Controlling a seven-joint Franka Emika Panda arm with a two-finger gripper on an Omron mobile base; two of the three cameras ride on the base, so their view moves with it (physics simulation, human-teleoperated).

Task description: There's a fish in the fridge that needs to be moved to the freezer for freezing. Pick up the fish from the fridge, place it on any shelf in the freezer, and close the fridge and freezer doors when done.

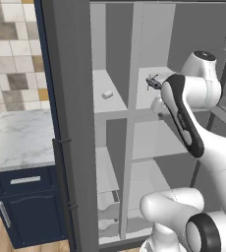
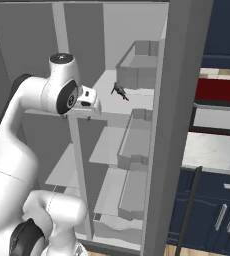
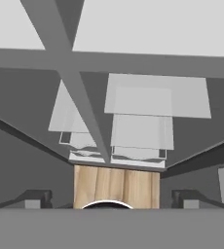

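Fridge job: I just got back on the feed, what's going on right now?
Both doors stand open: the freezer door and the fridge door. The arm is raised in front of the upper shelves with its gripper open, empty and pointing down toward the floor. A small dark thing, apparently the fish, lies on an upper fridge shelf, apart from the gripper and not yet picked up. Nothing has gone into the freezer from the fridge so far.

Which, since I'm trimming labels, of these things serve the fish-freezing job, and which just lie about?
Job: small dark fish on a fridge shelf; wide grey fridge section; narrow grey freezer section; two matte grey doors.
Lying about: small pale cylinder on a freezer shelf; white marble counter; navy cabinet.
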